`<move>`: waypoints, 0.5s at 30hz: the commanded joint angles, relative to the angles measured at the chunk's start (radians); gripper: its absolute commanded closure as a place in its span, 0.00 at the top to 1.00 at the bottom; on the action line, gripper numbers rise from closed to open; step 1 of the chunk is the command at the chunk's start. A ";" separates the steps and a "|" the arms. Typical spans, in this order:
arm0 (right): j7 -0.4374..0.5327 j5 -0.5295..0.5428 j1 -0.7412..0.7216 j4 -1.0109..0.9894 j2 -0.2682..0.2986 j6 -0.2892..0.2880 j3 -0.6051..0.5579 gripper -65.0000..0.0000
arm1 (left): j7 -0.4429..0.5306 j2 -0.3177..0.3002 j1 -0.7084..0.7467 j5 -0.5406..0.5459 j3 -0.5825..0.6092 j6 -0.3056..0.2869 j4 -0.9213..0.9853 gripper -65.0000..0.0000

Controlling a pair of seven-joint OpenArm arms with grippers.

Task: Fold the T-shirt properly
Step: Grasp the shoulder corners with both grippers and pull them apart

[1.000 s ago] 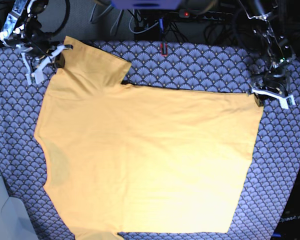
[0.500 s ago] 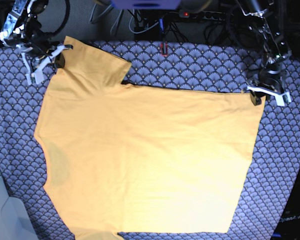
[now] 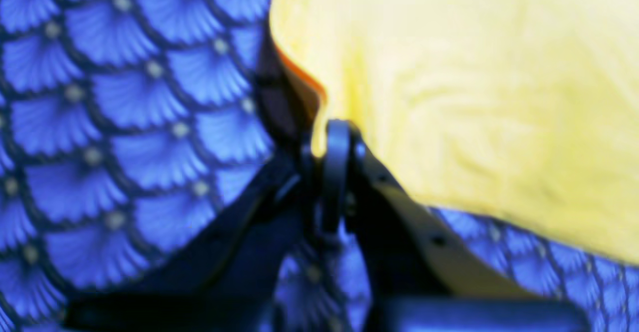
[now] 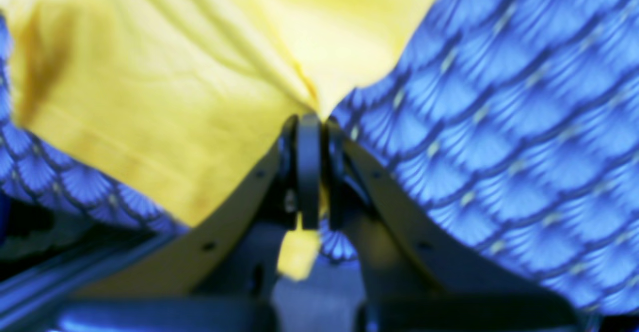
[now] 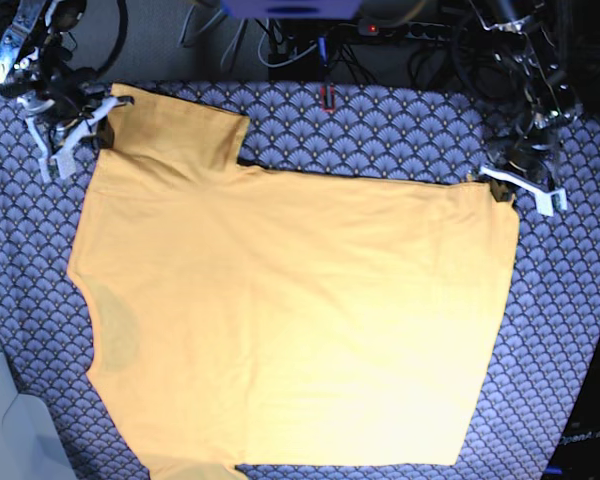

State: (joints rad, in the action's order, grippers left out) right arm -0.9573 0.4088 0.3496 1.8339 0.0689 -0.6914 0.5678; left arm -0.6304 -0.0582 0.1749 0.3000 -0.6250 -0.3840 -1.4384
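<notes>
So left gripper (image 3: 333, 145) has its jaws clamped thin on the shirt (image 5: 290, 310), right at the hem corner; wrist view shows fabric pinched between the pads with the edge lifting off the cloth (image 3: 125, 137). Right gripper (image 4: 309, 122) likewise closed tight on shirt, at the shoulder, a bit of yellow poking out behind the jaws

Base view: left gripper (image 5: 505, 190) sits at that view's far right corner, right gripper (image 5: 95, 105) at far left on the shoulder. Shirt lies flat and spread over the patterned cloth (image 5: 400, 140), collar end toward the left of the view, one far sleeve out, near sleeve running off the bottom of frame

Reads as the start of the first fold: both far corners pinched, nothing folded over yet

To do it well, my take:
- lift both ends together, same height, so the far edge stays straight
- keep light tension between grippers, no sag in the middle
- carry toward the near edge, lay down edge on edge
- watch both pinches, they look shallow and could slip
</notes>
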 commanded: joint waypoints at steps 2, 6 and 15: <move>0.013 0.014 0.006 0.045 0.010 -0.007 0.016 0.00 | -0.055 -0.006 0.021 -0.008 0.000 -0.005 -0.051 0.00; 0.013 0.012 0.022 0.053 0.004 -0.007 0.039 0.00 | -0.087 -0.004 0.058 -0.008 -0.014 -0.005 -0.120 0.00; 0.021 0.017 0.096 0.059 0.002 -0.007 0.093 0.00 | -0.138 -0.002 0.134 -0.008 -0.109 -0.008 -0.209 0.00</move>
State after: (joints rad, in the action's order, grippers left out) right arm -0.9504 0.4210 0.4389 1.8729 0.0601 -0.6922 0.6487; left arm -0.7788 -0.0498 0.3054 0.2916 -0.7261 -0.3943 -1.6279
